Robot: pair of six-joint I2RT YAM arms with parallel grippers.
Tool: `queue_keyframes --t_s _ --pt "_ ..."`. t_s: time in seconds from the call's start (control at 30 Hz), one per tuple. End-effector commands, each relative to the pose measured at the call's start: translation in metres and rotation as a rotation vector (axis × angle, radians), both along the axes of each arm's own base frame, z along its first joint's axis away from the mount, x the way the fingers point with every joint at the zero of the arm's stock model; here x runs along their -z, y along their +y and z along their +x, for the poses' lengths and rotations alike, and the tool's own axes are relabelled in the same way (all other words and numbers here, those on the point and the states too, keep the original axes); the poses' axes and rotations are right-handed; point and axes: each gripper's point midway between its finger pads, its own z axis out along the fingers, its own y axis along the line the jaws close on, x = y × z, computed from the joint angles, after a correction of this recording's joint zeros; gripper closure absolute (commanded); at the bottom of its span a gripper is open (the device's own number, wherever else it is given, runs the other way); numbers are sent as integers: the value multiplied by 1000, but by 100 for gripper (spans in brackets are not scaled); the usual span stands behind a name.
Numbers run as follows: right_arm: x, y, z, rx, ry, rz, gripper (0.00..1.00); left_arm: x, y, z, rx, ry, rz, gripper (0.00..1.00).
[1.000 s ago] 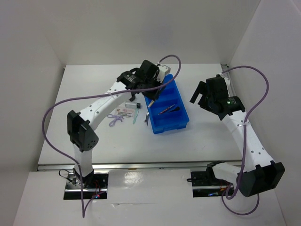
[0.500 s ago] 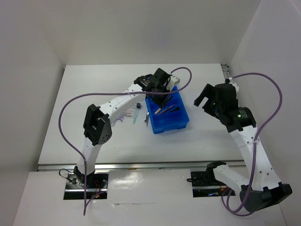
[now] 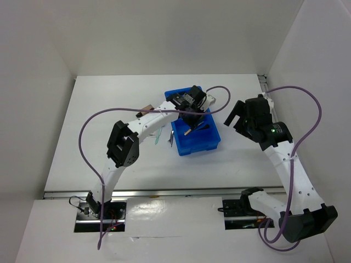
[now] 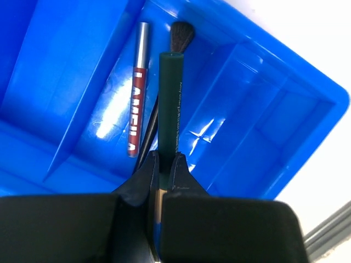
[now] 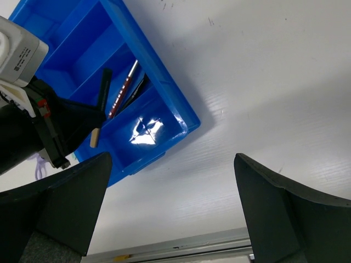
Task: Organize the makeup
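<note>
My left gripper (image 4: 163,164) is shut on a dark green pencil (image 4: 170,104), which points out over the blue compartment tray (image 4: 258,109). From above, this gripper (image 3: 191,114) hangs over the tray's middle, and the pencil's tan end (image 3: 187,131) sticks out below it. In the long compartment under the pencil lie a red tube (image 4: 136,109) and a black-bristled brush (image 4: 181,36). My right gripper (image 3: 237,115) is open and empty, right of the tray (image 3: 213,139) and above the bare table. The right wrist view shows the held pencil (image 5: 103,90) over the tray.
A teal stick (image 3: 158,137) and a grey stick (image 3: 170,140) lie on the table left of the tray, partly under my left arm. A small tan piece (image 3: 146,108) shows beside that arm. The left arm's purple cable (image 3: 88,123) loops over the left side. White walls enclose the table.
My left arm has moved slightly right and lowered over the tray, carrying the pencil. My right gripper has shifted slightly and stays open.
</note>
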Motion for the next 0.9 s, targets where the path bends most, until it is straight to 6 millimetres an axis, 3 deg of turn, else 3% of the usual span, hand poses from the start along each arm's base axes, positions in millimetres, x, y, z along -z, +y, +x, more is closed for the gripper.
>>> queue_keyframes --t_s 0.0,0.03,0.33,0.5,0.53,0.63,0.67,0.73,0.87 --pt "-1 -4 -3 27 -1 2 0 -9 -6 17 -1 -74 -4 100" --pt "-1 -4 -3 27 -1 2 0 -19 -8 22 -9 -100 -15 100" --pt "-5 -8 -4 41 -3 -11 0 -15 -3 39 -63 -165 19 100" --pt "-4 -8 -6 47 5 -7 0 7 6 44 -83 -167 91 98" --pt "-4 -8 -6 47 5 -7 0 7 6 44 -92 -163 86 85" --pt "-4 -8 -6 47 5 -7 0 10 9 46 -113 -168 96 63" --pt "-4 -8 -6 47 5 -7 0 8 10 44 -113 -168 96 48" --pt "-4 -8 -6 47 5 -7 0 7 10 47 -120 -181 96 35" --pt "-4 -8 -6 53 5 0 0 1 10 47 -121 -188 88 22"
